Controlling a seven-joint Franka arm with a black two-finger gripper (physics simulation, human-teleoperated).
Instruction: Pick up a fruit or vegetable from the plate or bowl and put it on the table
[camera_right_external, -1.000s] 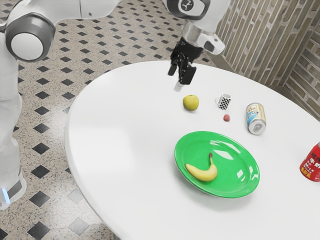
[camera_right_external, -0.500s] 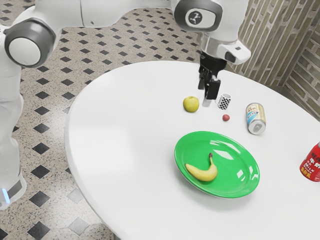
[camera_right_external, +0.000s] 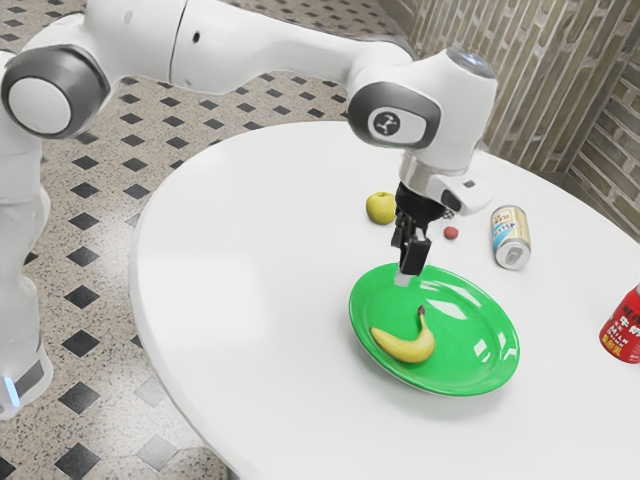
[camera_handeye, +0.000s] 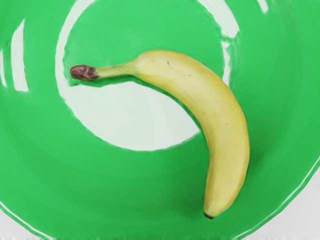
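On plate (camera_right_external: 455, 370) — banana's (camera_right_external: 407, 349) long axis tip-first toward exterior view's left — jaws (camera_right_external: 404, 272) empty, opening unclear.

**Curved yellow banana (camera_handeye: 224, 117) lies whole in a round, glossy green plate (camera_right_external: 460, 370)**

We see the banana resting on its side, bent in a strong curve, its skin smooth and yellow with a few tiny dark specks. Its slim stem runs to a rough brown end, and the opposite tip is blackish. In the exterior view it lies toward the view's left part of the plate, with that tip near the rim and the stem end further in. We see the plate sitting upright, shallow and wide-rimmed, with white glare on its surface. Under it we see the smooth white table (camera_right_external: 250, 250) with its curved edge.
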